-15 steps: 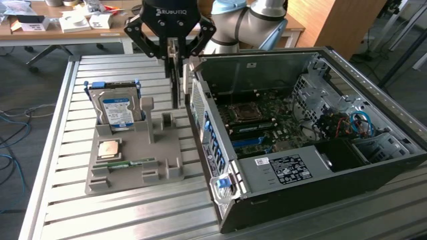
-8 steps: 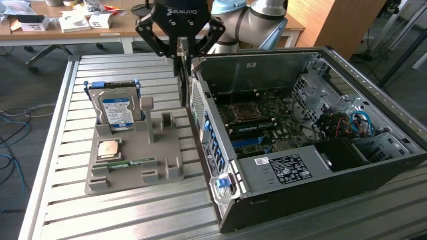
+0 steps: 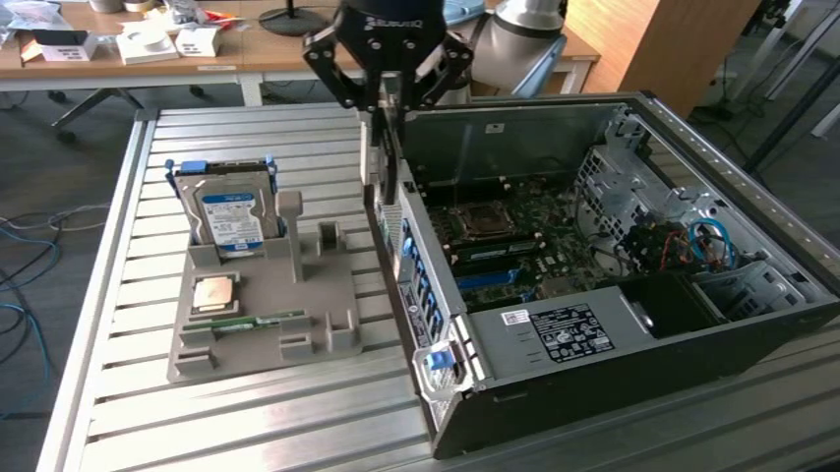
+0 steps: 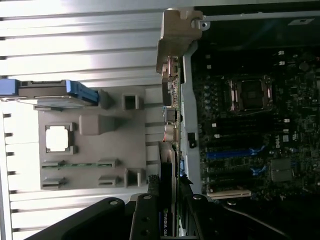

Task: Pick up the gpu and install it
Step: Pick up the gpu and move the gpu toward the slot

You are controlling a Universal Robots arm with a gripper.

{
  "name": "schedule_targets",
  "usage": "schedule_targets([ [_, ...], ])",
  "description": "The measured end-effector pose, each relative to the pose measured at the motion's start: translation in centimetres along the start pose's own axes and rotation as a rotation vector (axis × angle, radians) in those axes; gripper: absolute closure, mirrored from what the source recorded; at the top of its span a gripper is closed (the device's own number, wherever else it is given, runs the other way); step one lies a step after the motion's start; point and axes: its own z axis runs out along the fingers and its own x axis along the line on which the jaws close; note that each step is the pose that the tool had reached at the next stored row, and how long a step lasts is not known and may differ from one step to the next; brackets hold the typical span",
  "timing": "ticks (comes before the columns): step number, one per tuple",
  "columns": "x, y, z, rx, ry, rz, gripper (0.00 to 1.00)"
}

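Fingers (image 4: pixel 145 220) clamped on gpu (image 4: pixel 170 130), seen edge-on, fan face hidden, at case (image 3: pixel 735 167) wall.

The tool (image 3: pixel 390 98) is black, the gpu (image 4: pixel 170 160) green-edged, the fixture (image 3: pixel 282 295) grey, the hard drive (image 3: pixel 236 214) silver and blue.

Wooden desk (image 3: pixel 270 47) behind (cluttered), grey floor (image 3: pixel 39 162), wooden cabinet (image 3: pixel 656 39).
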Motion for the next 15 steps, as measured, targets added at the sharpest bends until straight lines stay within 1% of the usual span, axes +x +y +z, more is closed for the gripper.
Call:
schedule_targets([
  [3, -1.1, 0.10, 0.03, -0.0058, 0.0005, 0.000, 0.73],
  [7, -2.8, 0.26, 0.09, -0.0122, 0.0010, 0.000, 0.73],
  [15, -6.4, 0.59, 0.18, -0.0230, 0.0021, 0.001, 0.73],
])
